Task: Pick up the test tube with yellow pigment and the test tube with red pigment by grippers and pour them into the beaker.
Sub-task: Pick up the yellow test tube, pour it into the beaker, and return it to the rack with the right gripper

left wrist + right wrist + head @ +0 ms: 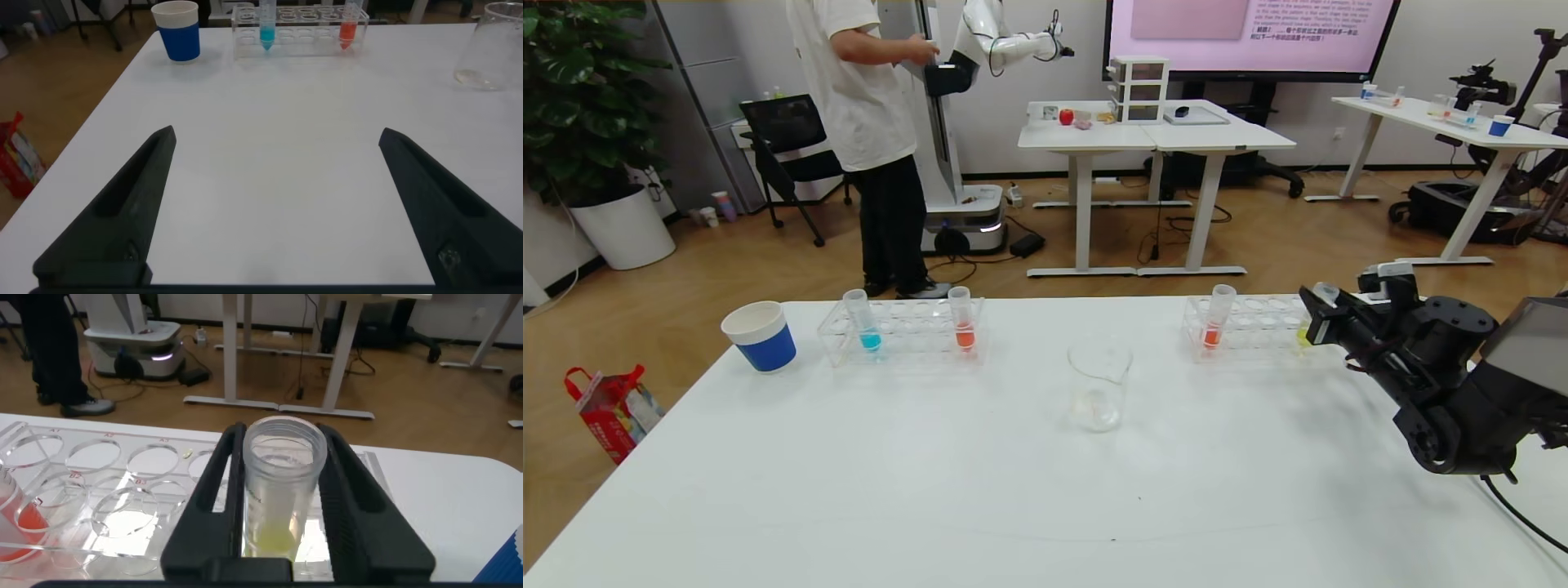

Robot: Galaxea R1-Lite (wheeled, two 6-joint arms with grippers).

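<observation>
Right gripper (282, 508) clamps the test tube with yellow pigment (278, 486) between its fingers, still racked, ready to lift toward the beaker (1099, 385); left gripper (278, 212) gapes idle

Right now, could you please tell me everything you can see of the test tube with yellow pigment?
The test tube with yellow pigment is a slim clear plastic tube with an open ribbed rim and a little yellow-green liquid at the bottom. It stands upright in the right-hand clear rack, at its end, with the right gripper shut on it, one finger on each side.
</observation>
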